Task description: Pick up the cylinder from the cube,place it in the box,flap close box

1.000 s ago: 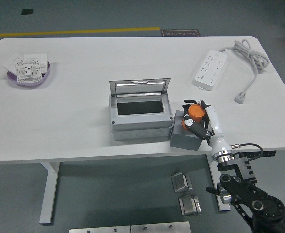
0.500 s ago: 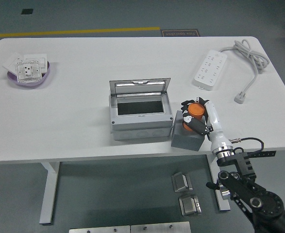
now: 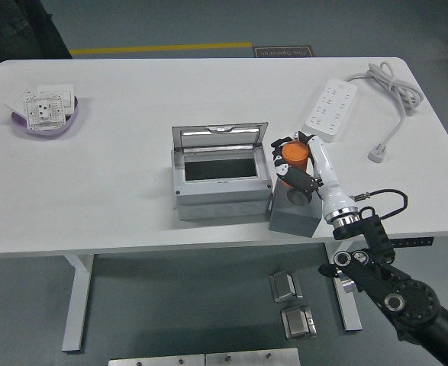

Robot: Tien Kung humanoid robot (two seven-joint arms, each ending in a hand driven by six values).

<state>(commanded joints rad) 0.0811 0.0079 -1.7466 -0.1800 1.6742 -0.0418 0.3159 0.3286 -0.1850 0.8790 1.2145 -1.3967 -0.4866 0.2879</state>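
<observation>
One hand at work: the right hand (image 3: pixel 298 169), fingers curled round the orange cylinder (image 3: pixel 294 155), holding it by its side wall. The cylinder sits in the grip above the far-left part of the grey cube (image 3: pixel 292 216), apparently lifted clear of its top, just right of the open grey box (image 3: pixel 222 183). Box lid (image 3: pixel 220 137) stands upright at the far edge; opening dark, nothing seen inside.

Handling, judged: cylinder looks small, rigid, smooth plastic, probably light. Smooth wall could slip, so a wrap at mid-height with the thumb opposed seems the sound hold; the present grip looks close to that. Not fragile by appearance.

Lid likely light and hinged at the far side; a push from behind its top edge should fold it down.

Left hand not visible. Power strip (image 3: pixel 330 110) far right, purple bowl (image 3: pixel 45 120) far left, both well apart.
</observation>
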